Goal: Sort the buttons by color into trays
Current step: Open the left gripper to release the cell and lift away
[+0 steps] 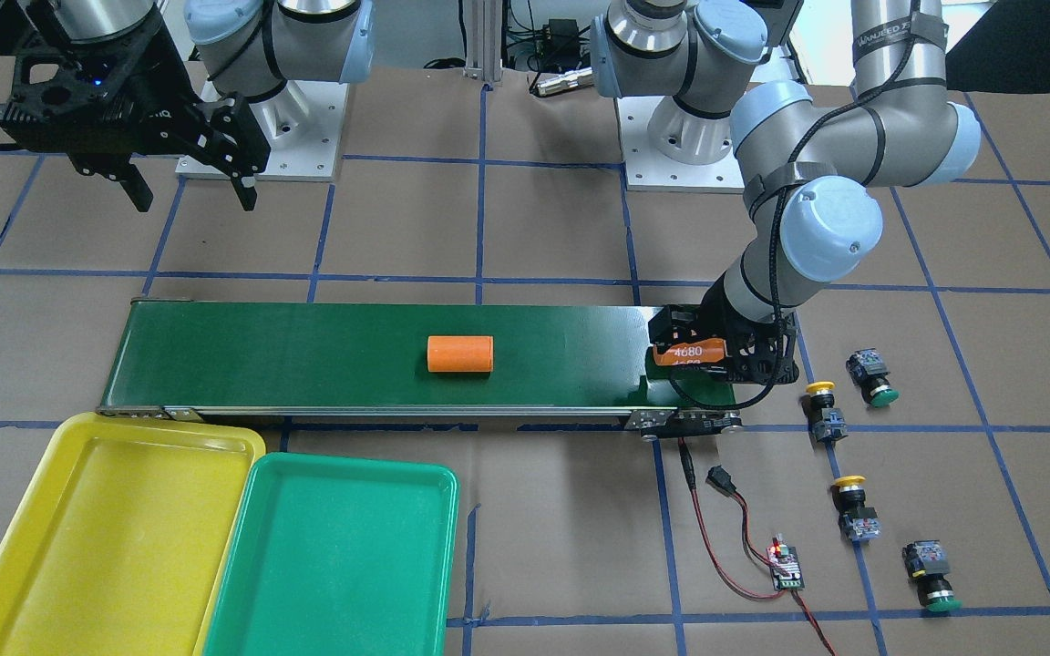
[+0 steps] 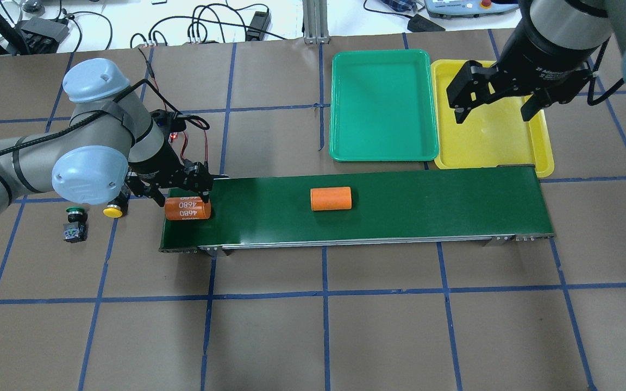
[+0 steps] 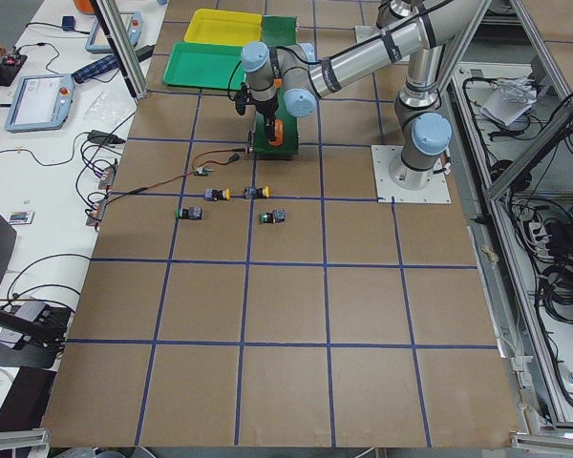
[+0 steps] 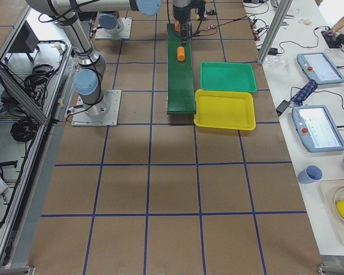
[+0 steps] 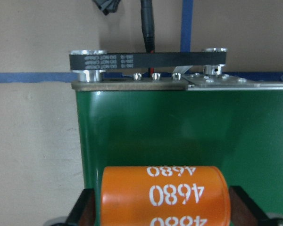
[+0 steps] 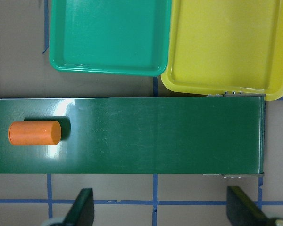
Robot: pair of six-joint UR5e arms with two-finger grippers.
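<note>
The brown-papered table [image 1: 561, 565] carries a long dark-green conveyor belt [image 1: 306, 364] lying lengthwise in its middle. On the belt's side toward the operators' edge, at its right end, sit the yellow tray [image 1: 106, 538] and the green tray [image 1: 334, 565]. They lie side by side with rims touching, the yellow one nearer the table's right end.

A plain orange cylinder [image 1: 459, 354] lies midway along the belt, and a marked cylinder [image 1: 691, 352] reading "4680" sits at the belt's left end. Past that end, toward the table's left end, a yellow button [image 1: 824, 412] lies closest to the belt with a green button [image 1: 871, 378] just beside it. A second yellow button [image 1: 854, 512] and a second green button [image 1: 931, 576] lie nearer the operators' edge. A small circuit board [image 1: 786, 566] with red wires lies between them and the belt.

The left arm folds at the elbow and drops its wrist low over the belt's left end, hiding some buttons from overhead. The right arm hangs high, pointing down over the belt's right half.

The left gripper [image 5: 162, 207] has its fingers open at both ends of the marked cylinder. The right gripper [image 6: 161, 200] is spread wide and holds nothing.
</note>
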